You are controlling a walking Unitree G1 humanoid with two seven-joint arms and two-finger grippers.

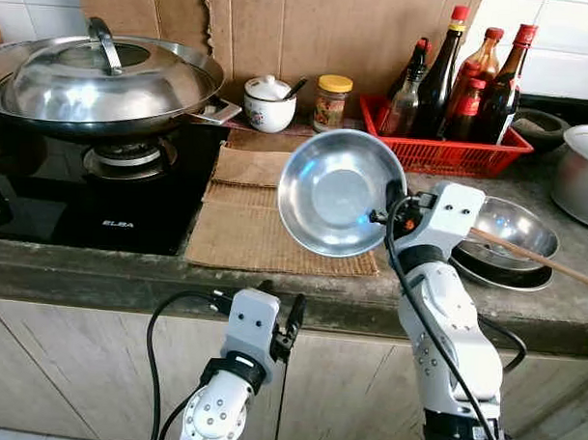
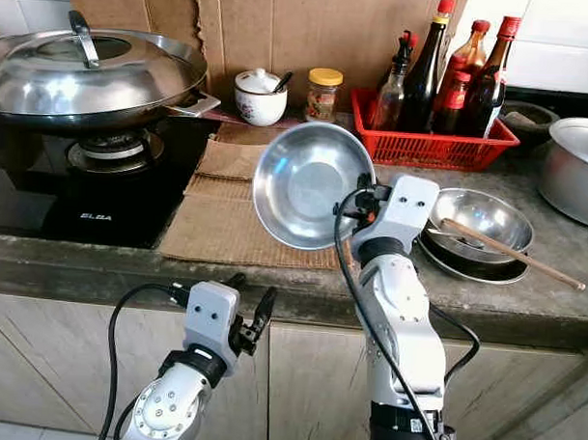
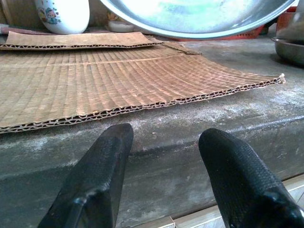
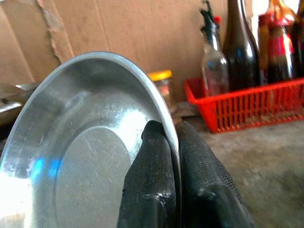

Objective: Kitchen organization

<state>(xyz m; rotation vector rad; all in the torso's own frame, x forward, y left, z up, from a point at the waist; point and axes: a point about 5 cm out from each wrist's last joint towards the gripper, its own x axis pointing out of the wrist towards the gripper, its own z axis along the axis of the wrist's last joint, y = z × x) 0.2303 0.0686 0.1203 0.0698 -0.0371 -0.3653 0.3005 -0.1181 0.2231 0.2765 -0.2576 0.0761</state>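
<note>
Grey stone counter [image 1: 523, 310] with a black gas hob, a lidded wok and a cardboard-lined wall behind.

Above the counter's front half, the right gripper [image 1: 389, 212] holds a steel bowl [image 1: 336, 191] in the air, its two black fingers [image 4: 151, 190] pinched together on the bowl's rim, one inside and one outside. The bowl is tipped up on edge, its hollow facing back toward the robot's head camera and its rim plane close to vertical; it hangs over the corrugated cardboard mat [image 1: 245, 228], left of the stacked steel bowls [image 1: 506, 242] with a wooden stick [image 1: 534, 259] across them. A red basket of bottles [image 1: 441, 148] stands behind. Lower down, the left gripper [image 1: 271, 321] sits at the counter's front edge with its fingers spread apart, holding nothing.
</note>
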